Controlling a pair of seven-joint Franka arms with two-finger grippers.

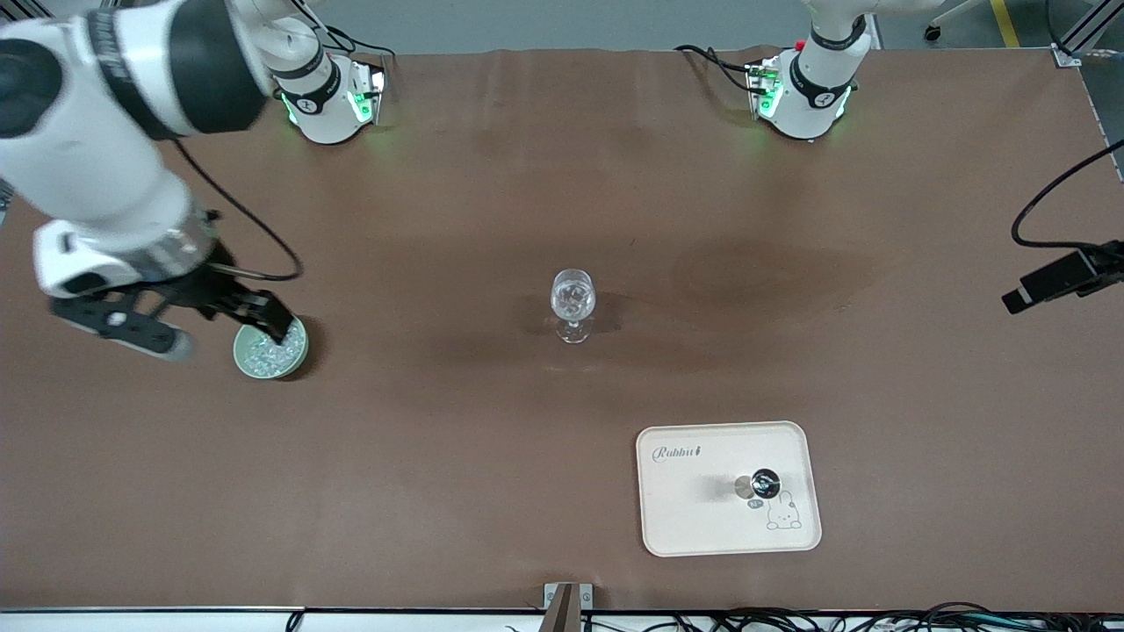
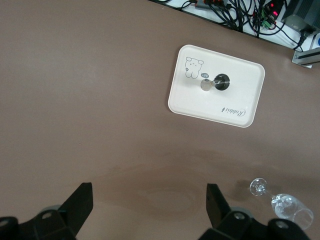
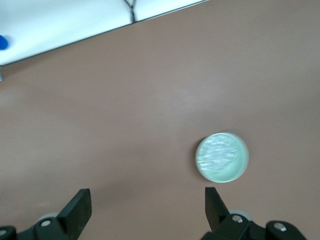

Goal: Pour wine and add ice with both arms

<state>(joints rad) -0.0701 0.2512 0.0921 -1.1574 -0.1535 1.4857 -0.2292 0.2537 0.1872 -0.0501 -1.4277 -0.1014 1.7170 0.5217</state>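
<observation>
A clear stemmed glass [image 1: 572, 303] stands upright mid-table; it also shows in the left wrist view [image 2: 282, 202]. Something glitters in its bowl; I cannot tell what. A pale green bowl [image 1: 295, 355] holding ice [image 1: 266, 354] sits toward the right arm's end, and shows in the right wrist view [image 3: 222, 157]. My right gripper [image 1: 228, 336] is open and empty, one finger over the bowl's rim; in its own view [image 3: 145, 207] the bowl lies off to one side. My left gripper [image 2: 148, 205] is open and empty, high over bare table; it is at the right edge of the front view.
A cream tray [image 1: 694, 518] with a rabbit print lies nearer the front camera than the glass; it also shows in the left wrist view [image 2: 240, 80]. A small dark, silver-topped thing [image 1: 763, 480] stands on it. My black left gripper hangs over the left arm's end of the table.
</observation>
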